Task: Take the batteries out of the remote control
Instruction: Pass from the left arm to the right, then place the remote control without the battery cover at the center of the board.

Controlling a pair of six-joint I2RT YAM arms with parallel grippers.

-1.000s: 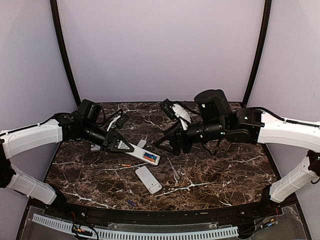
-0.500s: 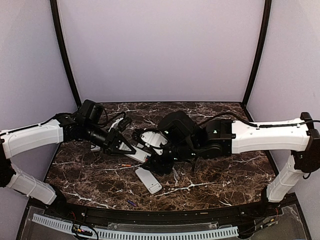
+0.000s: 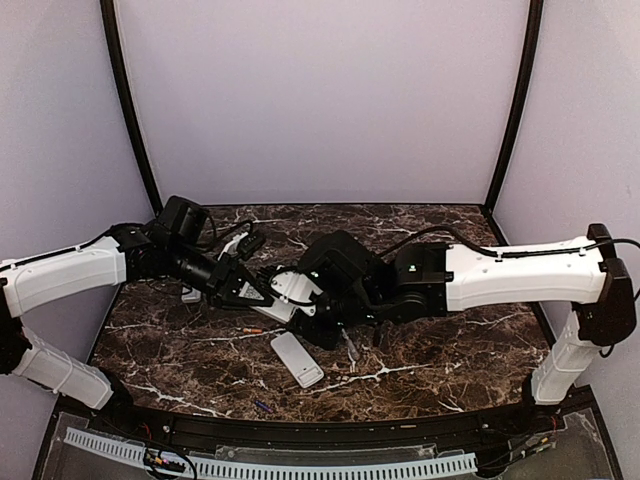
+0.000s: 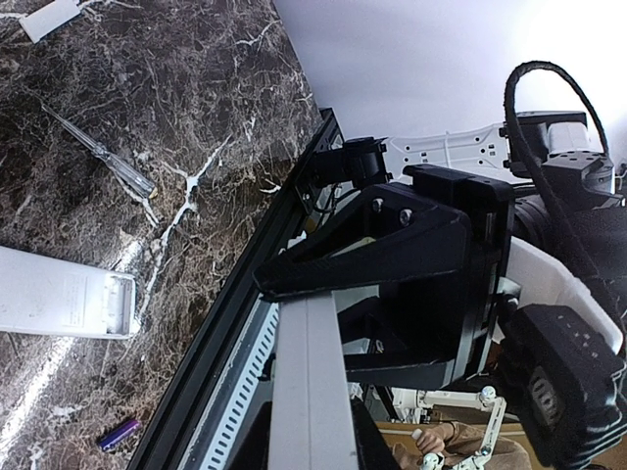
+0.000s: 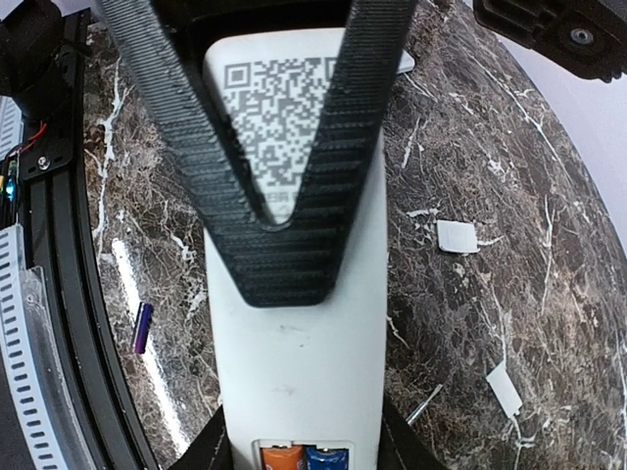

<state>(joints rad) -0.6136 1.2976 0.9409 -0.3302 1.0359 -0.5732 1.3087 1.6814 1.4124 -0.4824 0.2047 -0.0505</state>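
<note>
Batteries (image 5: 299, 457) sit in remote (image 5: 294, 362) pinched by left gripper (image 3: 258, 298); right gripper (image 5: 302, 436) flanks it, grip unclear

Walls (image 3: 320, 100): plain lilac panels around you.
Tabletop (image 3: 480, 340): dark brown marble, white veins.
Poles (image 3: 127, 100): black, curved, at your back corners.

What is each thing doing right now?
left gripper: shut on the remote control
remote control: held, battery slot open
orange battery, blue battery: sitting in that slot
right gripper: fingers still closing above the remote control
purple battery: loose on the table
second remote: lying flat on the table
</note>
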